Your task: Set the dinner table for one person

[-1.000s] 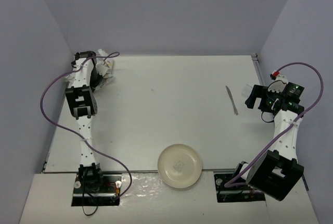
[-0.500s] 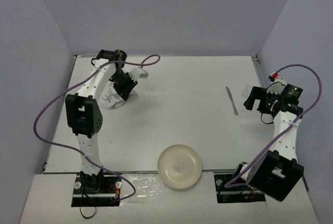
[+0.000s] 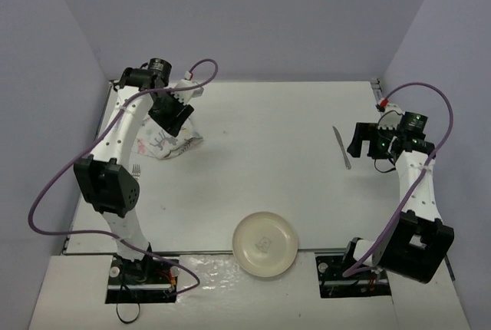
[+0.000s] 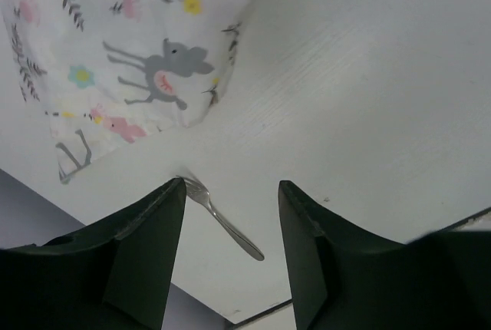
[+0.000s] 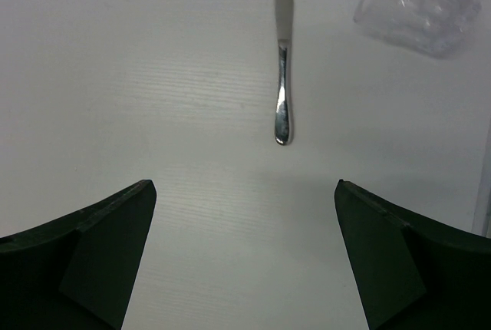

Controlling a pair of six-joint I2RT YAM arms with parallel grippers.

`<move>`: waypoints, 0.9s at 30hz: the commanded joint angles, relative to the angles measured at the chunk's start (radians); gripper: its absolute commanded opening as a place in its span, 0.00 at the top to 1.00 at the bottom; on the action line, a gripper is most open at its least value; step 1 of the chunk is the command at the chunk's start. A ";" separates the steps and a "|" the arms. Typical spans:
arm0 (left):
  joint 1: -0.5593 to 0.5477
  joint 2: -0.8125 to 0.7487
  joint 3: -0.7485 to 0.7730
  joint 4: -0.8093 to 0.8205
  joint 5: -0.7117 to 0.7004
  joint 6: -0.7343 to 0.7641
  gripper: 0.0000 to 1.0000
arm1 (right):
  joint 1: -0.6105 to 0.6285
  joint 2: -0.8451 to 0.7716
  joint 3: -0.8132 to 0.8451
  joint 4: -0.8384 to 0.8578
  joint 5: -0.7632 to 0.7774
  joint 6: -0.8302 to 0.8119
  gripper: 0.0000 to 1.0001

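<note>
The dinner table (image 3: 261, 153) is a wide white top. A cloth placemat (image 3: 167, 143) with animal prints (image 4: 130, 61) lies rumpled at its far left. My left gripper (image 3: 178, 119) hovers over the placemat's far edge, open (image 4: 232, 184), with nothing between its fingers. A fork (image 3: 136, 169) lies on the table just in front of the placemat's left end. A cream plate (image 3: 265, 243) sits at the near edge. A knife (image 3: 342, 147) lies at the right (image 5: 284, 54). My right gripper (image 3: 359, 142) stands wide open (image 5: 244, 184) just short of the knife's handle.
A clear plastic cup (image 5: 418, 8) stands to the right of the knife blade; in the top view my right gripper covers it. Purple-grey walls close in the table at the back and both sides. Cables loop off both arms.
My left arm swung from the far left corner toward the middle, dragging the placemat, then opened and let it go. My right gripper shifted a little left toward the knife.
</note>
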State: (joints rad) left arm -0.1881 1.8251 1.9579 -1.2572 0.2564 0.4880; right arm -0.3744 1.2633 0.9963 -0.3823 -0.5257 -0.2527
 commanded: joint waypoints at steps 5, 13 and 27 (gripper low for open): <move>0.229 0.134 0.157 0.108 -0.113 -0.200 0.40 | 0.235 0.144 0.282 -0.085 0.073 -0.080 0.00; 0.230 0.361 0.255 0.067 -0.063 -0.199 0.33 | 0.290 0.218 0.299 -0.100 0.126 -0.094 0.00; 0.153 0.571 0.323 0.018 -0.032 -0.194 0.42 | 0.325 0.329 0.347 -0.156 0.168 -0.100 0.00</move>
State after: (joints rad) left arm 0.0036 2.4332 2.2238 -1.1969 0.2161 0.2981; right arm -0.0570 1.6032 1.2854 -0.5190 -0.3744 -0.3428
